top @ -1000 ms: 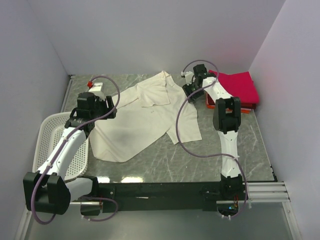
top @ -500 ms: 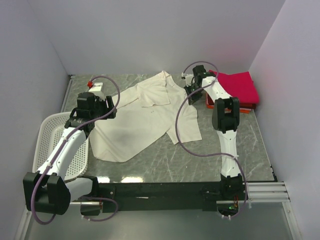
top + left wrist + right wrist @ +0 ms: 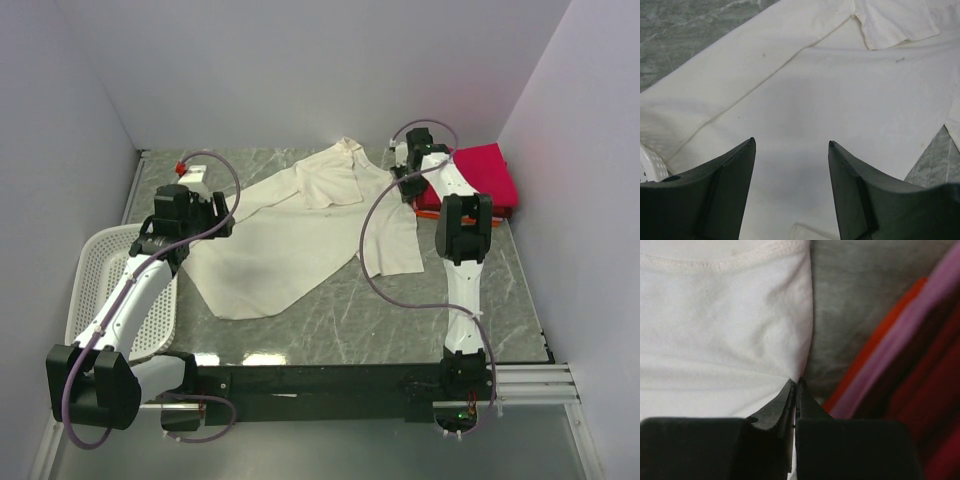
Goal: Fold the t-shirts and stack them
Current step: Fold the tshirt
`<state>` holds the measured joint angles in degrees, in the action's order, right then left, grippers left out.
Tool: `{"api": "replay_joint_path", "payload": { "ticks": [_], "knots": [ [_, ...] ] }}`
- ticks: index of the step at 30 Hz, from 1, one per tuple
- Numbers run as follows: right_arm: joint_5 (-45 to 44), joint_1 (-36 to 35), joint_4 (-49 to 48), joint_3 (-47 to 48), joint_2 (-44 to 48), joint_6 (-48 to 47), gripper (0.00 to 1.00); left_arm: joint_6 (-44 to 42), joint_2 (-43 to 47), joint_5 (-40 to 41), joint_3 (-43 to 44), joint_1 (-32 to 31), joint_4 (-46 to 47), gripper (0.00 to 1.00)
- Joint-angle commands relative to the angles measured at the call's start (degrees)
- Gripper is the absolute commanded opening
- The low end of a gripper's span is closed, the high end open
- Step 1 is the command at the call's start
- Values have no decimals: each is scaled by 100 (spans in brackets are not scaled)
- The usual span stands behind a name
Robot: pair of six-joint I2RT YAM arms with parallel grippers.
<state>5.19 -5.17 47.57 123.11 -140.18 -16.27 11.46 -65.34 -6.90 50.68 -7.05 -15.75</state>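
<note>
Large cream-white cloth t-shirt point(image 3: 300, 240) lies spread flat mid-scene on the grey marbled surface point(image 3: 400, 320), with one sleeve folded onto the body at the far side. Right gripper point(image 3: 796, 385) is at the shirt's far right edge, jaws closed and pinching that cloth edge. Just right of it: crimson-pink folded cloth t-shirt point(image 3: 485, 170) stacked on an orange-red cloth t-shirt point(image 3: 885, 330), far right corner. Left gripper point(image 3: 790, 147) is over the shirt's left part, jaws wide apart, nothing between them. White perforated plastic basket point(image 3: 100, 260) sits near left, beside the left arm.
</note>
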Motion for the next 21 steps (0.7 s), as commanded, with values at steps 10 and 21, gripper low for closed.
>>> {"api": "replay_joint_path", "payload": {
  "ticks": [10, 21],
  "knots": [
    [323, 43, 58, -252, 992, -603, 45, 514, -119, -831, 74, -226, -59, 63],
    [3824, -512, 814, -1955, 3160, -3343, 67, 2122, -242, 118, 4, -1844, -2641, 55]
  ]
}}
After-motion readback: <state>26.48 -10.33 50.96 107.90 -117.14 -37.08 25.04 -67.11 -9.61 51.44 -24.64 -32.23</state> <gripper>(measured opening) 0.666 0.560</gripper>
